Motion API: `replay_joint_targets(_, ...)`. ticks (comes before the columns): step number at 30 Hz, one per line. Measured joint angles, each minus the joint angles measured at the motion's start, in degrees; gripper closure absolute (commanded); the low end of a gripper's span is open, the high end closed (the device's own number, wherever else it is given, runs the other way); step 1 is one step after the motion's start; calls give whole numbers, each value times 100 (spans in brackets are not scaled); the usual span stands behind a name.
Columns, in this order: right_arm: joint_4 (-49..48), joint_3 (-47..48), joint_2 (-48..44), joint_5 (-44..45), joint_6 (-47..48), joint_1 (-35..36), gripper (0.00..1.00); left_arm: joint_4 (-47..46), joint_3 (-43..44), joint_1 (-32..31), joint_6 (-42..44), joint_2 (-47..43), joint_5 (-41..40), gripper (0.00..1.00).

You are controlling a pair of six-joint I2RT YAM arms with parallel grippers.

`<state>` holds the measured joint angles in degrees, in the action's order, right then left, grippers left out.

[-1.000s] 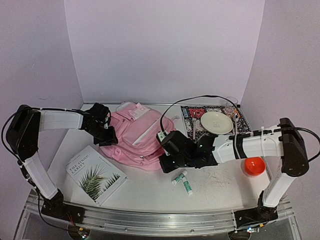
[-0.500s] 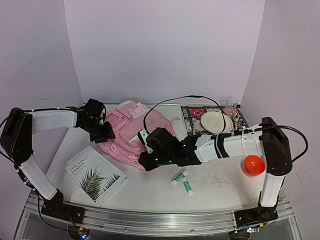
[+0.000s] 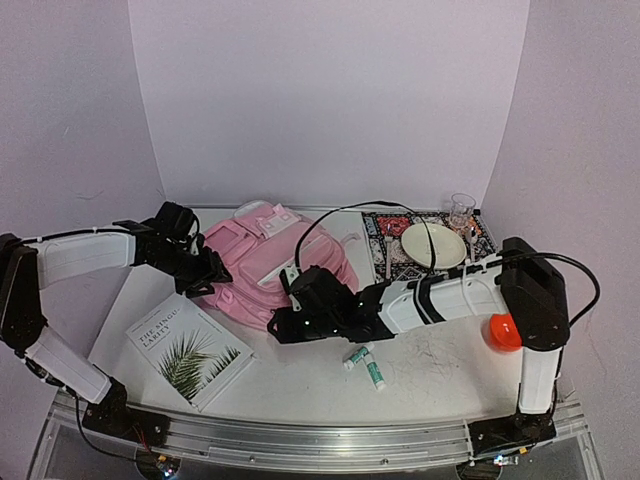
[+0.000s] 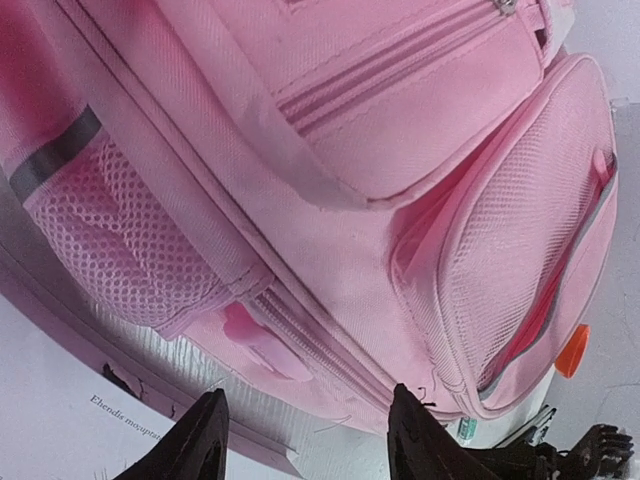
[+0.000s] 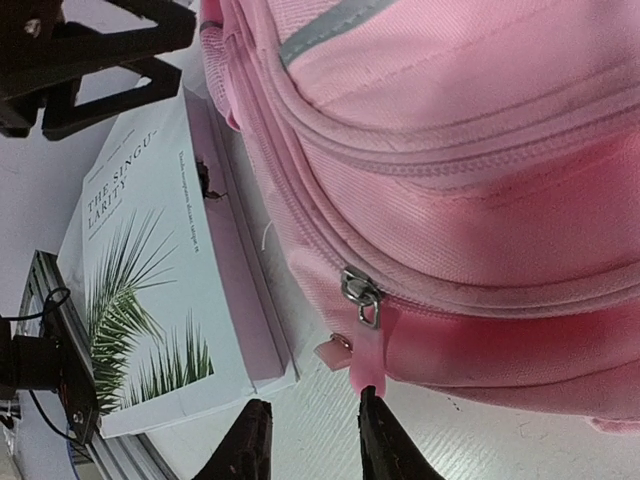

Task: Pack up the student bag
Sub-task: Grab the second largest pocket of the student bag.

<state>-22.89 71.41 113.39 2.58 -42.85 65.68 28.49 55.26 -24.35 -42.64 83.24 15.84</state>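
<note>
The student bag (image 3: 262, 262) is a pink backpack lying flat at the table's middle left. My left gripper (image 3: 216, 272) is open at its left edge, and in the left wrist view (image 4: 305, 450) the fingers straddle the bag's (image 4: 350, 200) side zip seam without touching it. My right gripper (image 3: 280, 328) is open at the bag's near edge. In the right wrist view (image 5: 312, 450) a pink zipper pull tab (image 5: 368, 355) hangs from a metal slider (image 5: 362, 290) on the bag (image 5: 470, 150). The tab's end touches one fingertip (image 5: 375, 420) and is not gripped.
A white book (image 3: 185, 350) with a palm picture lies beside the bag at the near left, also in the right wrist view (image 5: 150, 270). Two small tubes (image 3: 366, 363) lie at the near middle. An orange bowl (image 3: 505, 332), a plate (image 3: 432, 245) on a patterned mat (image 3: 385, 235) and a glass (image 3: 461, 210) are on the right.
My right gripper has moved left along the bag's near edge. My left arm has pulled back to the left.
</note>
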Motion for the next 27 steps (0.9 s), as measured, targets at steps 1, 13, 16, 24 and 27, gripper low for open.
replay_joint_targets(1,-40,-25,26,3,-78,-7,67,-4,-34,-8,-55,-3,56,43)
replay_joint_targets(13,-461,-248,229,-28,-607,-114,61,-278,-220,-162,-488,-4,420,42)
replay_joint_targets(16,-575,-248,251,-57,-610,-128,61,-346,-220,-196,-539,4,461,42)
replay_joint_targets(24,-714,-248,266,-277,-627,-168,64,-586,-227,-458,-592,224,467,45)
replay_joint_targets(27,-745,-248,266,-373,-664,-179,65,-672,-227,-607,-642,388,446,47)
